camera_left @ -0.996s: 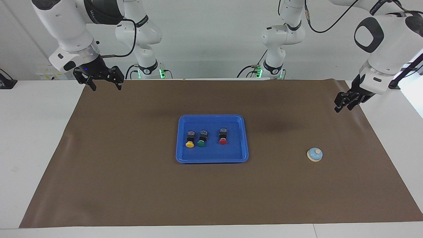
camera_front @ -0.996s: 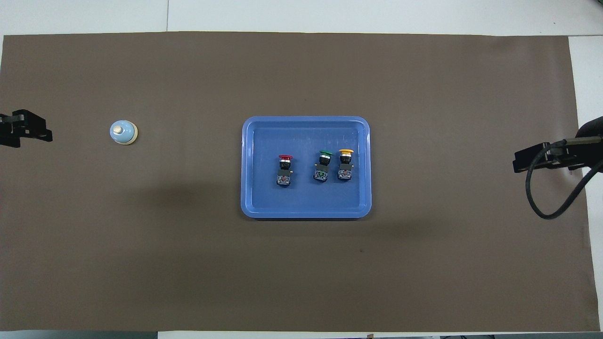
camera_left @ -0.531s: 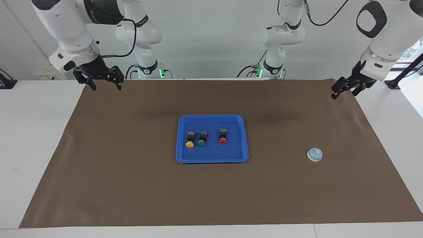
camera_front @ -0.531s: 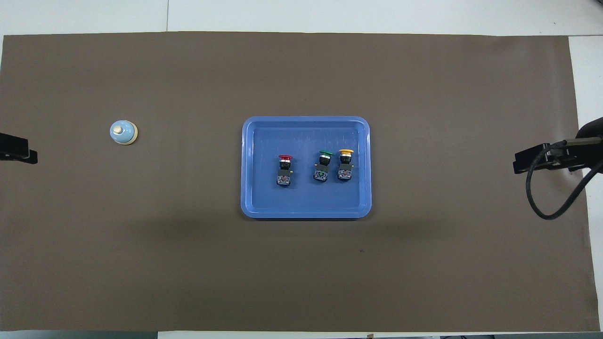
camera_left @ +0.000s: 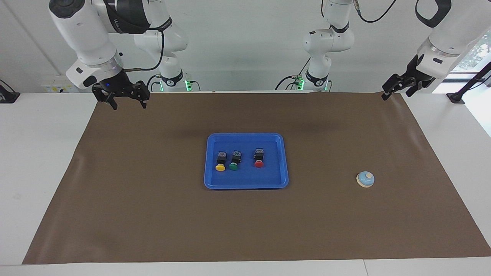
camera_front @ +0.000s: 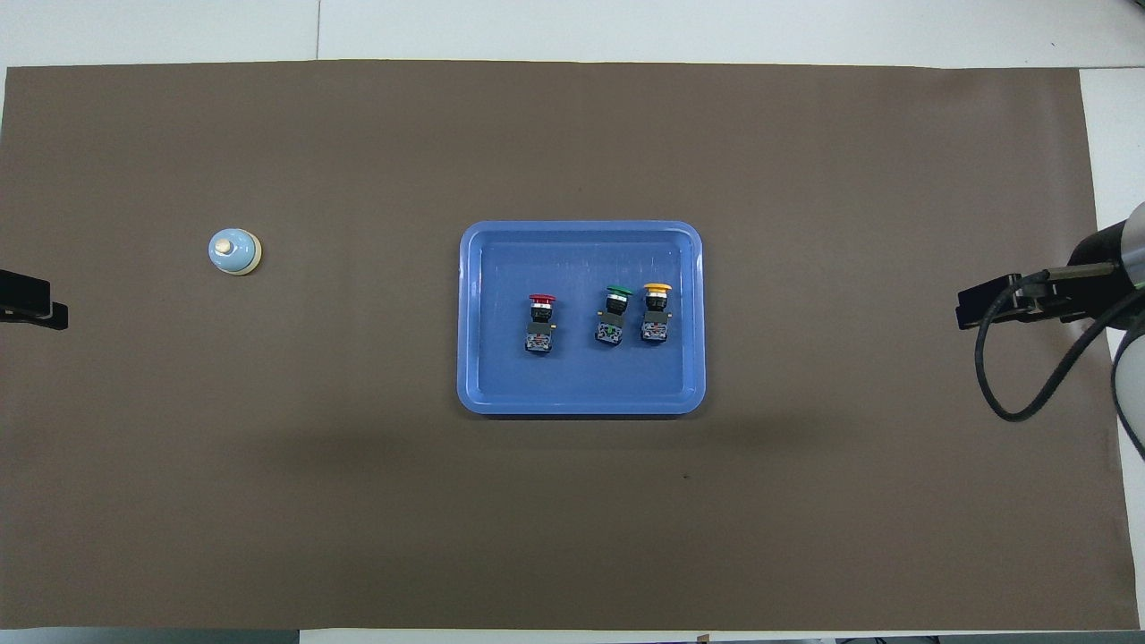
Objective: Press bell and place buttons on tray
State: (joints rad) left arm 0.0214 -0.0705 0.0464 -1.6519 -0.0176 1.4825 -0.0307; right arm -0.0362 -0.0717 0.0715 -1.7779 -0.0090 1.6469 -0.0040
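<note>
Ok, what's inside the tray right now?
The tray holds all three buttons lying in a row: red, green, yellow. Nothing covers them. The bell sits outside, on the mat.

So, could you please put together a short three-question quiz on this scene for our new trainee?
1. True or false: all three buttons lie inside the tray.
2. Multiple choice: the bell stands (a) in the tray, (b) on the brown mat toward the left arm's end of the table, (c) under the right gripper.
3. Fill in: among the buttons, the green button lies between the yellow button and the ____ one.

Key
1. True.
2. b; the left gripper is raised over the mat's corner, not touching the bell.
3. Red.
</note>
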